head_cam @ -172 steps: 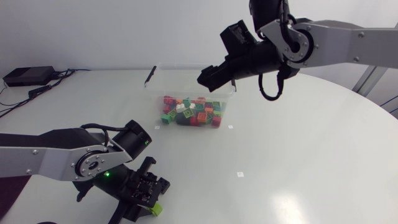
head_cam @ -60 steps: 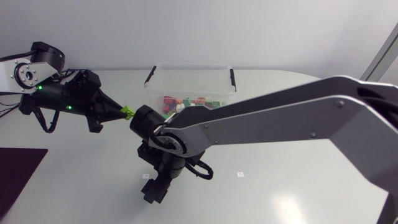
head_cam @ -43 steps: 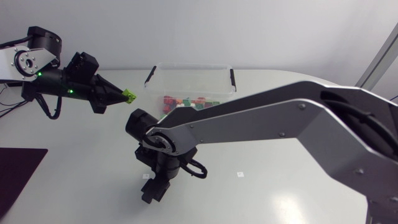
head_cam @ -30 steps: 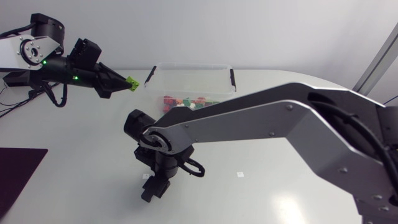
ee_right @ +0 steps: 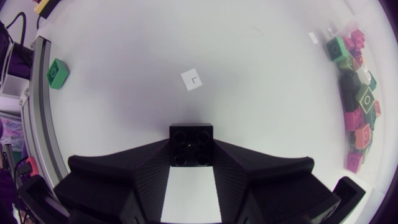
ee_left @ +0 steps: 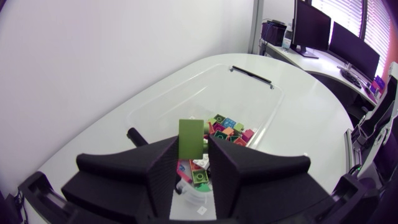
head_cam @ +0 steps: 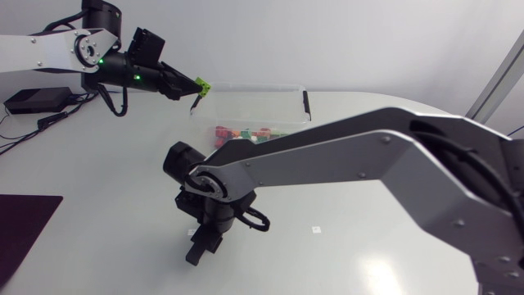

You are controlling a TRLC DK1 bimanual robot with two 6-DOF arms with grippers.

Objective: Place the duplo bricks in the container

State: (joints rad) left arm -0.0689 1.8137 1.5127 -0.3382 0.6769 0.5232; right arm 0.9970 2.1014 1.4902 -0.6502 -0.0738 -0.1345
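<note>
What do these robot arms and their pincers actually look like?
The left arm and right arm are silver-grey links with round black joints and looping black cables by the wrists; the left shows small green lights. The left pincer and right pincer are matte black, each with two broad wedge-shaped fingers.

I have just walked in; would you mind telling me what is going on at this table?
Two robot arms are gathering duplo bricks into a clear container, which already holds many coloured bricks. The left arm holds a green brick in its jaws above the container's end, not yet released. The right arm is down at the table, its jaws shut on a black brick.
</note>
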